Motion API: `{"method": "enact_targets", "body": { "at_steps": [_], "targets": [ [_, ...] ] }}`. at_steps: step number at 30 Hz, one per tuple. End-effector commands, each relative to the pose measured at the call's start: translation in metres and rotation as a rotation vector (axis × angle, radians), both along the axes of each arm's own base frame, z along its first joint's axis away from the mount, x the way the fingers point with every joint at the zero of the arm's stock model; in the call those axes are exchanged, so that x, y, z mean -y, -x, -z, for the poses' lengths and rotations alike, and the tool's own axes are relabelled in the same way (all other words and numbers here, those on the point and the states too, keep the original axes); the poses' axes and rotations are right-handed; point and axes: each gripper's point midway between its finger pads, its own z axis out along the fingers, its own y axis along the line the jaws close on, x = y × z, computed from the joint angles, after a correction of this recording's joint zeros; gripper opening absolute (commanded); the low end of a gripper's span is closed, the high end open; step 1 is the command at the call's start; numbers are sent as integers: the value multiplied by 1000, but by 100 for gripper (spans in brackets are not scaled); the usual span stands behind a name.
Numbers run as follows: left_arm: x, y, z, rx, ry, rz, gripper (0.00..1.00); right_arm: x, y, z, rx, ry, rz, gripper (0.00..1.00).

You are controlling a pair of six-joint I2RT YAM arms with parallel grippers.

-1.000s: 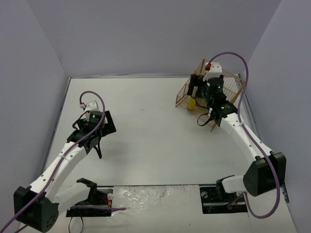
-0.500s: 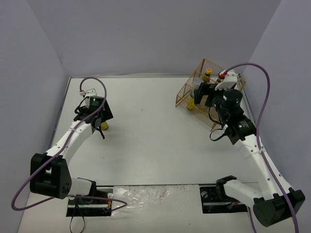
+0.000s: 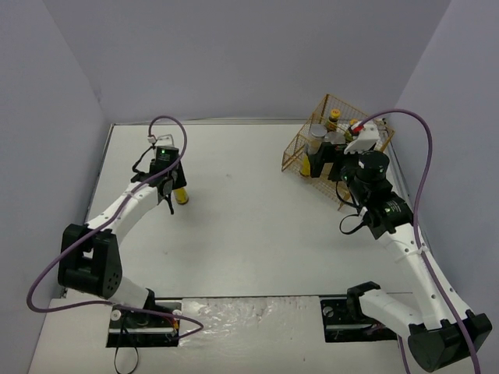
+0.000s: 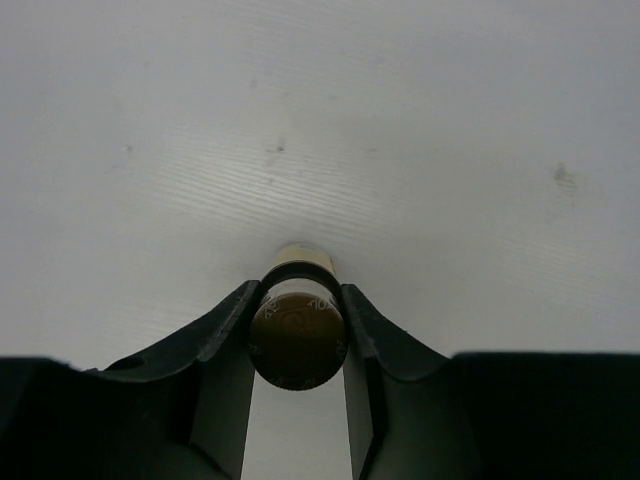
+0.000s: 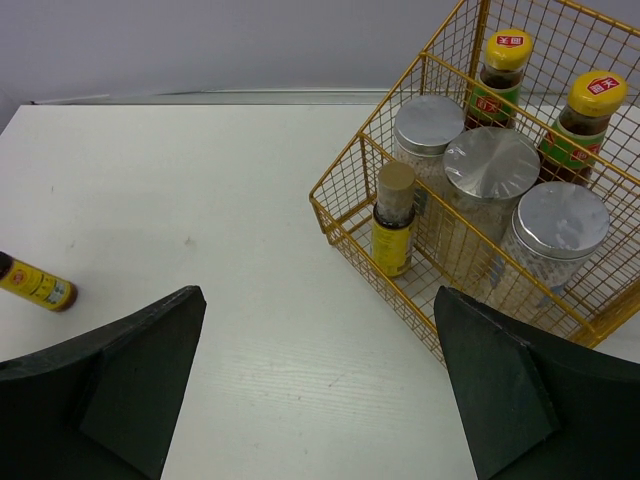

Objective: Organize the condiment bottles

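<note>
From above, the gold basket point(image 3: 299, 146) sits at the far right of the table point(image 3: 249, 226) with several bottles in it. The right arm reaches over it, so I can't count them here. One stray bottle point(image 3: 182, 196) is well apart on the left, with the left end effector point(image 3: 171, 192) right at it.

The left wrist view shows that end effector point(image 4: 297, 292) closed snugly on the stray bottle point(image 4: 297, 340), one finger against each side of its dark round end. Its label is hidden, and it is lifted off the table.

From the right wrist, the right end effector point(image 5: 318, 300) gapes wide and holds nothing. In the basket stand three silver-lidded jars point(image 5: 492, 165) and two yellow-capped bottles point(image 5: 503, 60). A tan-capped bottle point(image 5: 393, 220) stands at the low front corner, seemingly inside the wire. The stray bottle point(image 5: 38, 284) is held tilted, cut off by the frame's edge. I'd say six are home and only this one is left.
</note>
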Motion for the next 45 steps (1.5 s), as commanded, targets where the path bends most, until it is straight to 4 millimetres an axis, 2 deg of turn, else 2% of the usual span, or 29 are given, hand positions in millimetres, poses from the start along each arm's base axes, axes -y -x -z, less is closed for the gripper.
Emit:
{"method": "enact_targets", "body": {
  "at_steps": [1, 4, 7, 9, 11, 12, 15, 18, 19, 20, 22, 27, 32, 33, 36, 39, 45],
  "targets": [
    [93, -17, -47, 125, 92, 271, 12, -4, 3, -17, 61, -26, -25, 95],
    [152, -6, -45, 111, 106, 427, 12, -7, 4, -13, 55, -22, -45, 96],
    [195, 6, -37, 86, 108, 530, 12, -11, 7, -10, 51, -16, -71, 96],
    [225, 16, -41, 93, 102, 595, 12, -13, 8, -8, 49, -9, -86, 96],
    [247, 24, -37, 77, 100, 644, 12, -13, 10, -6, 47, 0, -93, 97],
    [254, 27, -32, 64, 96, 659, 12, -13, 11, -4, 45, 7, -97, 97],
    [273, 36, -36, 72, 97, 697, 17, -14, 14, -1, 42, 21, -112, 98],
    [281, 41, -42, 77, 97, 715, 32, -14, 17, 3, 35, 35, -124, 99],
    [282, 41, -45, 79, 97, 716, 39, -15, 17, 3, 35, 35, -125, 99],
    [283, 42, -46, 79, 97, 717, 41, -15, 18, 4, 34, 36, -129, 99],
    [284, 44, -53, 88, 99, 721, 56, -16, 18, 5, 30, 39, -136, 99],
    [284, 48, -78, 123, 119, 717, 76, -20, 20, 2, 41, 50, -168, 100],
    [265, 52, -131, 228, 160, 669, 87, -31, 20, 3, 38, 69, -237, 100],
    [258, 53, -136, 238, 160, 654, 88, -33, 19, 5, 34, 72, -250, 100],
    [229, 54, -160, 285, 180, 589, 89, -47, 16, 15, 7, 88, -299, 100],
    [197, 61, -165, 284, 187, 527, 89, -65, 12, 27, -16, 124, -340, 100],
    [118, 73, -146, 268, 120, 376, 89, -114, 5, 54, -56, 152, -452, 100]
  ]
}}
